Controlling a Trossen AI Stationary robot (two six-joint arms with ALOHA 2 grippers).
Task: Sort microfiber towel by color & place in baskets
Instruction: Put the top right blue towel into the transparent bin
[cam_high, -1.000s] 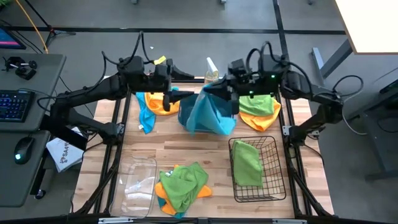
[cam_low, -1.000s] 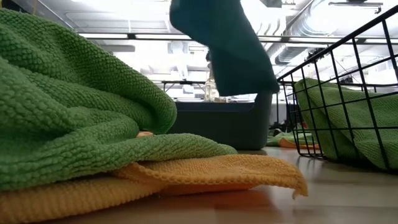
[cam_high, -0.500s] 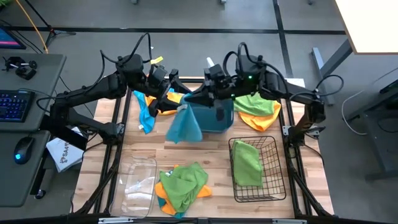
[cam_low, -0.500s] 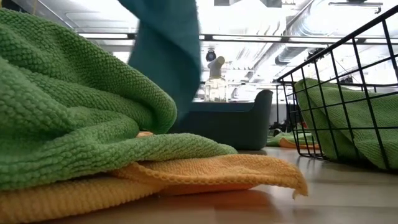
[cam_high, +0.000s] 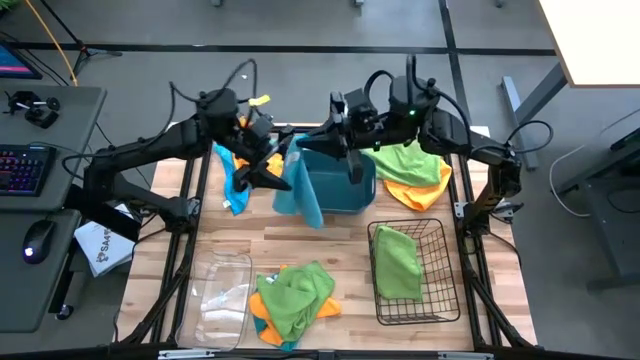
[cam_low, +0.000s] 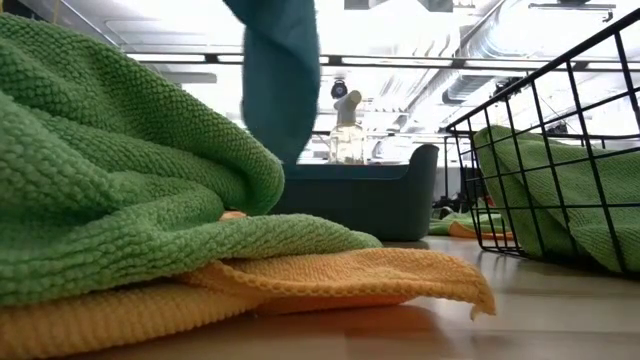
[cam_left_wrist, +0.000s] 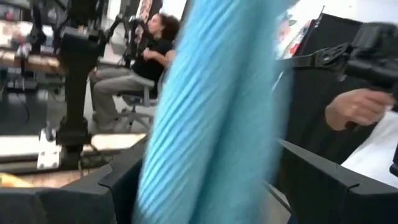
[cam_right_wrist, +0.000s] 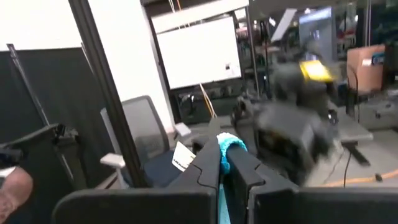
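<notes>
A light blue towel (cam_high: 302, 195) hangs in a narrow strip just left of the dark teal tub (cam_high: 345, 190), at the table's far middle. My right gripper (cam_high: 298, 143) is shut on its top. My left gripper (cam_high: 275, 170) is open beside the towel. In the left wrist view the towel (cam_left_wrist: 211, 124) hangs between its two spread fingers, and I cannot see a touch. The low view shows the towel's (cam_low: 275, 70) lower end clear of the table, in front of the tub (cam_low: 370, 195). My right gripper pinches a small bunched bit at the towel's top (cam_right_wrist: 225, 148) between its two fingers, only at their free ends. The fingers come roughly level from the table's right side. The towel hangs slack below them, lifted clear of the table and the tub.
A green towel on an orange one (cam_high: 415, 175) lies at the far right, and blue and orange towels (cam_high: 238, 170) at the far left. The black wire basket (cam_high: 440, 285) holds a green towel. A clear bin (cam_high: 220, 300) and a green-and-orange pile (cam_high: 293, 295) lie near. A spray bottle (cam_low: 347, 130) stands behind the tub.
My right gripper has carried the blue towel from above the tub toward the table's left. The towel hung wide over the tub then. It now hangs as a narrow strip beside the tub's left end.
</notes>
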